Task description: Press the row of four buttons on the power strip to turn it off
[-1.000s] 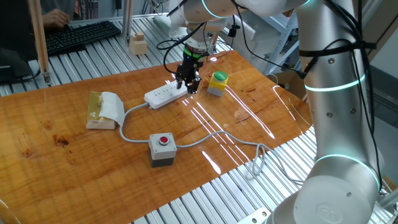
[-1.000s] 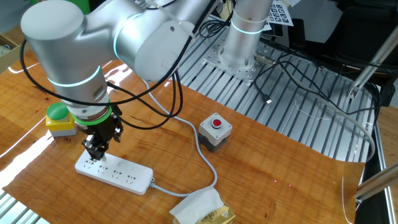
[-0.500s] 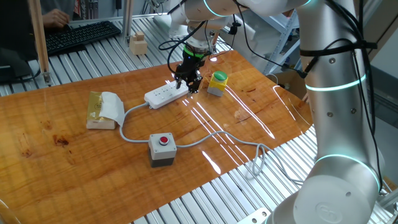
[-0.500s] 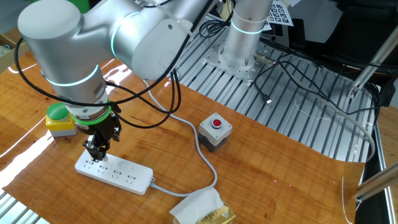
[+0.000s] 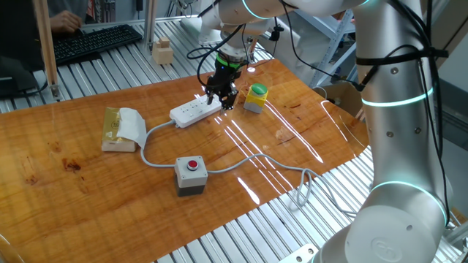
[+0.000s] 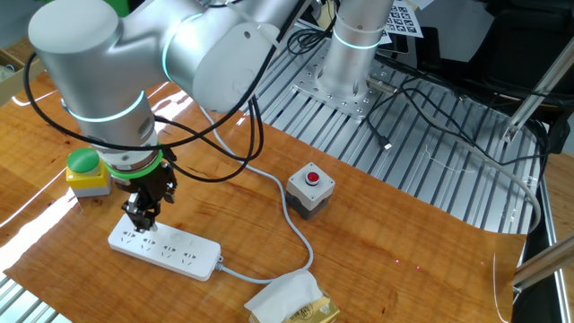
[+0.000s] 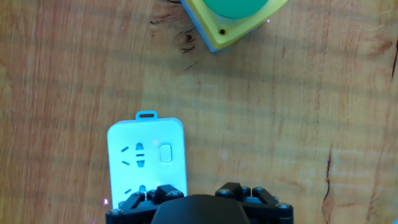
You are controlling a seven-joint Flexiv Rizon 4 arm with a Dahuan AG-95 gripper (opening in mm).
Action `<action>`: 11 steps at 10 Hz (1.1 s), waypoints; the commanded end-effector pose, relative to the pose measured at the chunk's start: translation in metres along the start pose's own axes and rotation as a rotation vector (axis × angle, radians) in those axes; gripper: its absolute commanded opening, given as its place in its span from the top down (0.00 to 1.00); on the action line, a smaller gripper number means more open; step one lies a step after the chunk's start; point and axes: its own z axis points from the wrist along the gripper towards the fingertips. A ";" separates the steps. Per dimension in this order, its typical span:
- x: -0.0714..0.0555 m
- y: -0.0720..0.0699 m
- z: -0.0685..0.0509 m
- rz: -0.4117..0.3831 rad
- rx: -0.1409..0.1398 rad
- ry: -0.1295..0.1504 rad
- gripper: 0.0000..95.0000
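The white power strip lies on the wooden table, with its grey-white cable trailing off toward the front edge. My gripper points down over the strip's end nearest the green-capped button, low above it. I cannot tell whether it touches the strip. In the hand view the strip's end shows one small oblong button beside its socket. The other buttons are hidden under the gripper body. The fingertips are held apart, with a gap between them.
A green-capped yellow button stands just beyond the strip's end. A grey box with a red round button sits nearer the front. A tissue pack lies at the strip's cable end. A keyboard and a wooden block are off the board at the back.
The gripper has kept still at the strip's end, staying low over it. The strip and the other things have not moved.
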 end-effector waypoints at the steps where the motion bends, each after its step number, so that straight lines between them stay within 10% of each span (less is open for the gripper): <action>1: 0.000 0.000 0.001 -0.004 0.000 0.001 0.40; 11: 0.000 -0.003 0.003 -0.022 -0.018 0.004 0.40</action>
